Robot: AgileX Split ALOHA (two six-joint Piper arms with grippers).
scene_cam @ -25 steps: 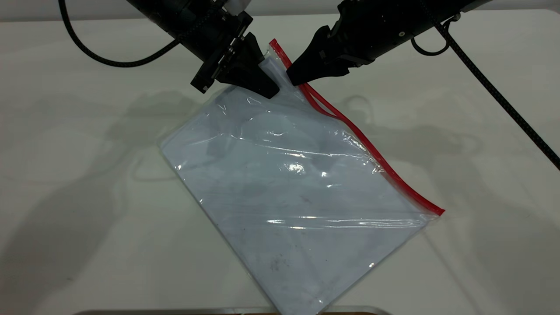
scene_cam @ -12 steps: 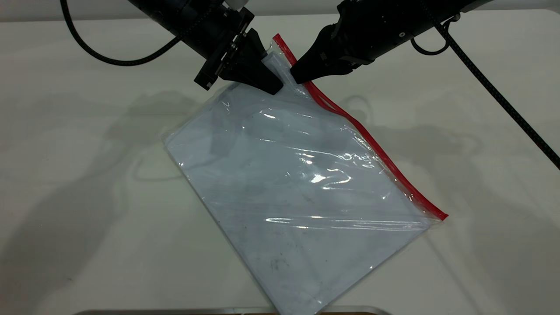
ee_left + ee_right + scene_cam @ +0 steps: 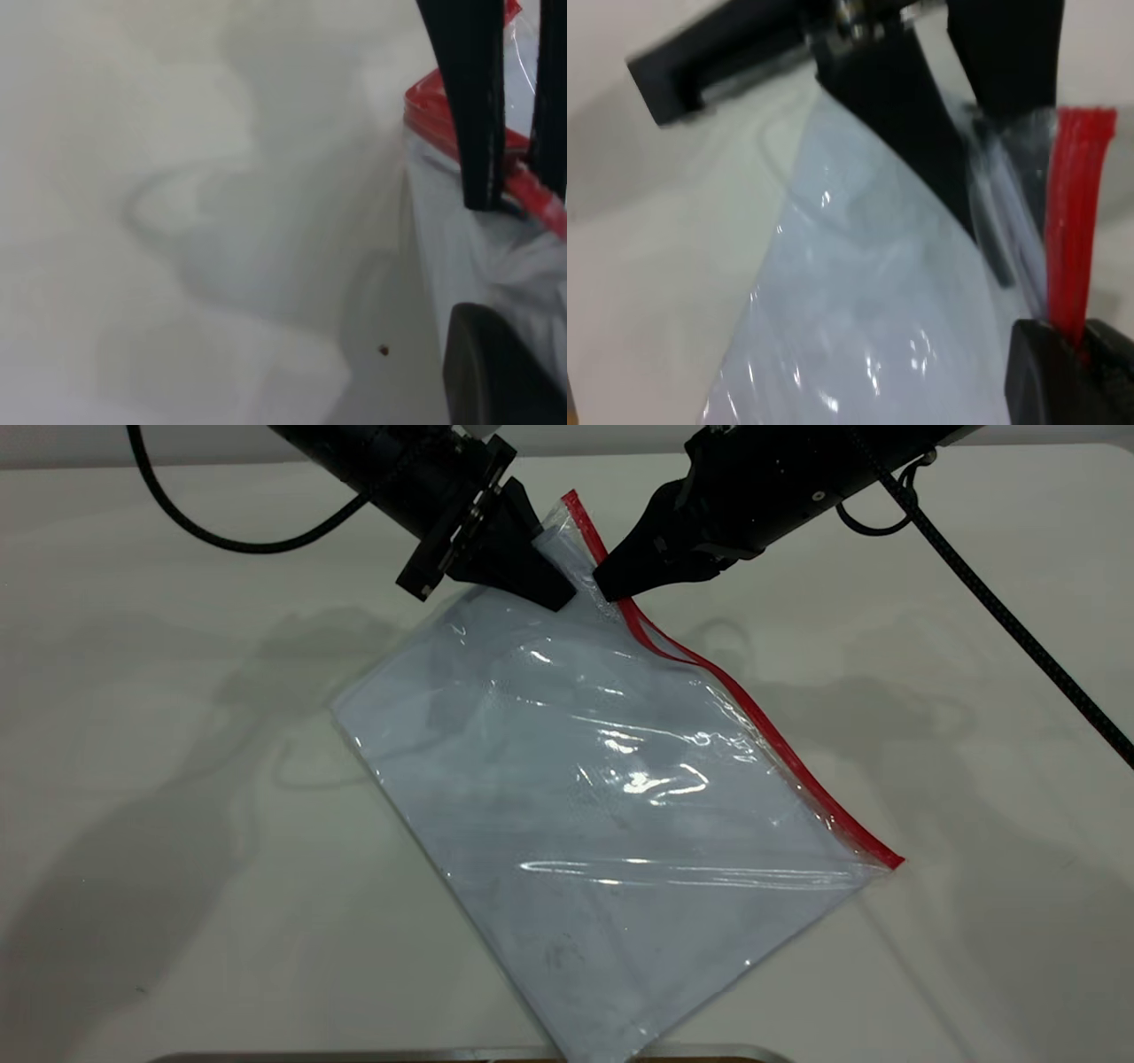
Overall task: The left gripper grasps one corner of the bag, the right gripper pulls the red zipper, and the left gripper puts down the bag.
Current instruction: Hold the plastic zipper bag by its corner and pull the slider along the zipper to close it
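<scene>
Bag (image 3: pixel 611 797) lying slantwise across centre of frame on worktop (image 3: pixel 177 824), top corner lifted at upper centre; left gripper (image 3: pixel 554 589) clenched on that corner; right gripper (image 3: pixel 609 587) just beside it, jaws pinched on red zipper (image 3: pixel 762 731) near its upper end, slider itself not discernible. For the pull: keep left grip firm and raised so strip stays taut; draw right gripper along strip toward lower right, in line with it, avoiding sideways tug that could buckle film or slip the pinch.

No readable text or labels
</scene>
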